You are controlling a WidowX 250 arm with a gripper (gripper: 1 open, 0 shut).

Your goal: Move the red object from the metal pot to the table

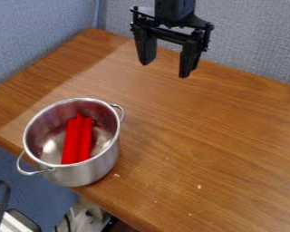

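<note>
A bright red elongated block, the red object [76,140], lies inside the shiny metal pot [39,163] near the front left of the brown wooden table [208,127]. The pot has two small loop handles, one at the front left and one at the back right. My black gripper [169,62] hangs above the back of the table, well up and to the right of the pot. Its two fingers stand apart and open, with nothing between them.
A blue-grey wall runs behind the table. The table's front edge runs diagonally past the pot, with floor and some cables visible below it at the bottom left.
</note>
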